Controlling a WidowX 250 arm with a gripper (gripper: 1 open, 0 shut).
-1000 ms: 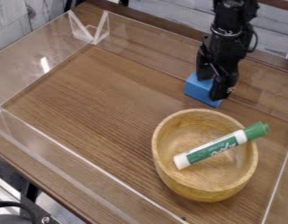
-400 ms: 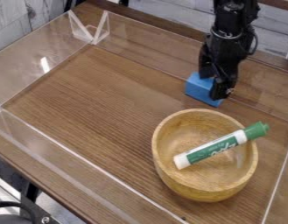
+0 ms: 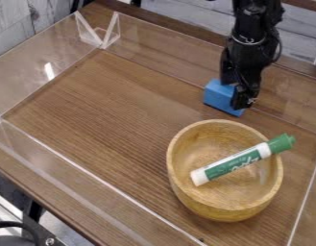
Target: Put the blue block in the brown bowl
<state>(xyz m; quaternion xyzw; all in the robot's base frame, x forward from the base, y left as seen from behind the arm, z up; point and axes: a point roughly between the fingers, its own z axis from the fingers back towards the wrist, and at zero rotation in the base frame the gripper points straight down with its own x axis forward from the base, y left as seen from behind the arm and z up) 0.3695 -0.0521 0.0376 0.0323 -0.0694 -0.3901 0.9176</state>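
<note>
The blue block (image 3: 219, 95) lies on the wooden table just behind the brown bowl (image 3: 226, 170), at the right. My black gripper (image 3: 238, 94) points straight down over the block's right side, low at table level. Its jaws stand open, and the fingers (image 3: 245, 94) cover part of the block. Whether they touch it I cannot tell. A green-and-white marker (image 3: 245, 159) rests inside the bowl, its green cap leaning over the right rim.
Clear acrylic walls (image 3: 45, 58) fence the table on the left, back and front. A clear bracket (image 3: 96, 32) stands at the back left corner. The bowl sits close to the front right edge.
</note>
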